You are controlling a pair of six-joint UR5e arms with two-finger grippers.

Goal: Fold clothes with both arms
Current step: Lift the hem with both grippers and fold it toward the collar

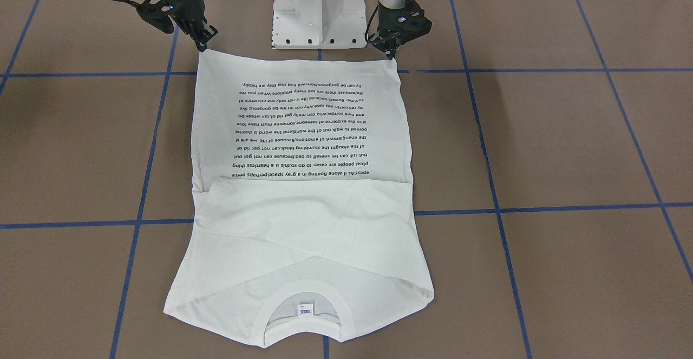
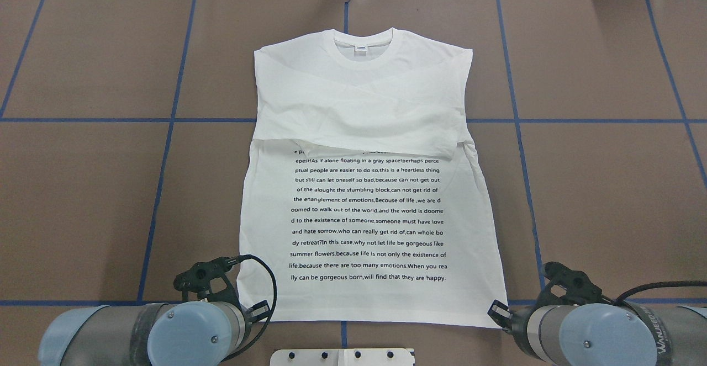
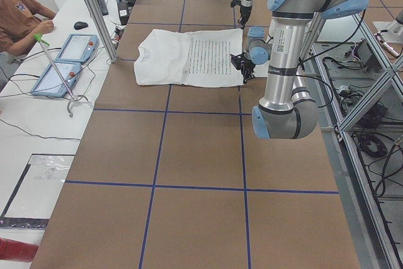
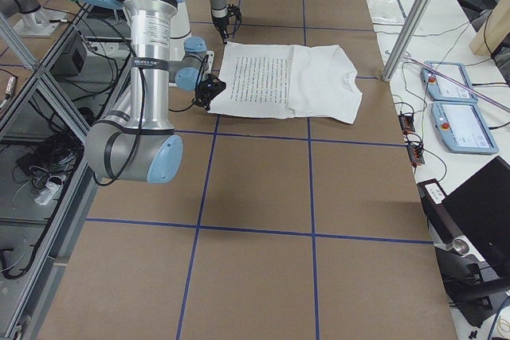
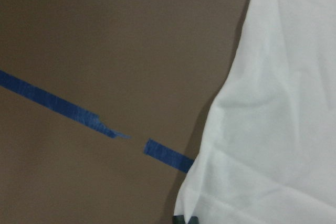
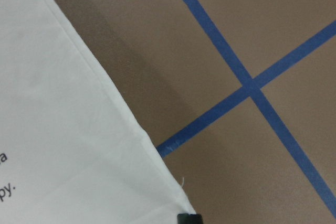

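Observation:
The white long-sleeved T-shirt (image 1: 303, 213) lies flat on the brown table, printed text up. Its sleeves are folded across the chest and its collar (image 2: 362, 51) is on the far side from the robot. The hem is stretched straight along the robot's side. My left gripper (image 1: 391, 53) is shut on one hem corner and my right gripper (image 1: 203, 44) is shut on the other. In the overhead view the left gripper (image 2: 259, 312) and right gripper (image 2: 500, 313) sit at the same corners. Each wrist view shows a shirt corner (image 5: 273, 129) (image 6: 68, 129) running down to a black fingertip at the bottom edge.
The white pedestal base (image 1: 318, 12) stands between the arms, just behind the hem. Blue tape lines (image 1: 541, 70) cross the brown table. A side table with control tablets (image 3: 63, 61) and a seated person (image 3: 19, 17) lies beyond the far edge.

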